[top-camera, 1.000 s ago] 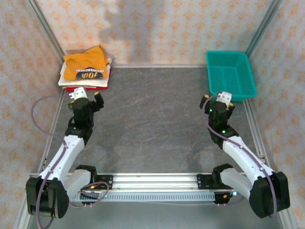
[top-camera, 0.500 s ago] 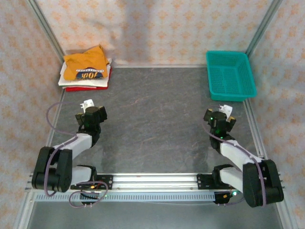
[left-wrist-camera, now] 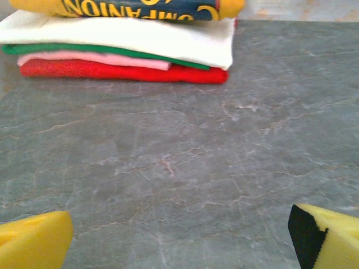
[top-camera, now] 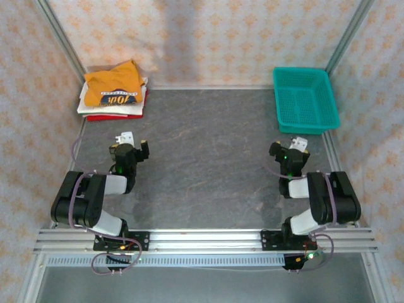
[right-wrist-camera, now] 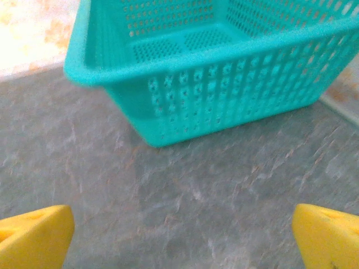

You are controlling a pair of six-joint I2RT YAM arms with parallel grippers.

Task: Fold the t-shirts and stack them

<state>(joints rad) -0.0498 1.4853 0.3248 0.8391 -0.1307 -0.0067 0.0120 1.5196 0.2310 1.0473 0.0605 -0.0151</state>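
The t-shirts lie folded in one stack [top-camera: 113, 98] at the far left corner of the table. A mustard-orange shirt [top-camera: 112, 85] with a dark lettered print lies on top, over a white shirt [top-camera: 108, 108] and a red shirt [top-camera: 112, 117]. The left wrist view shows the stack side-on: orange shirt [left-wrist-camera: 129, 7], white shirt [left-wrist-camera: 146, 36], thin green and pink layers, red shirt [left-wrist-camera: 123, 70] at the bottom. My left gripper [top-camera: 131, 149] [left-wrist-camera: 179, 241] is open and empty, low over bare table short of the stack. My right gripper [top-camera: 289, 150] [right-wrist-camera: 182, 235] is open and empty, near the basket.
A teal mesh basket [top-camera: 305, 100] [right-wrist-camera: 213, 73] stands empty at the far right, just beyond the right gripper. Patterned walls and metal rails [top-camera: 202, 86] enclose the grey tabletop [top-camera: 208, 158]. Both arms are folded back toward the near rail.
Both arms have folded back toward the near edge. The grippers moved away from the stack and the basket, staying open.
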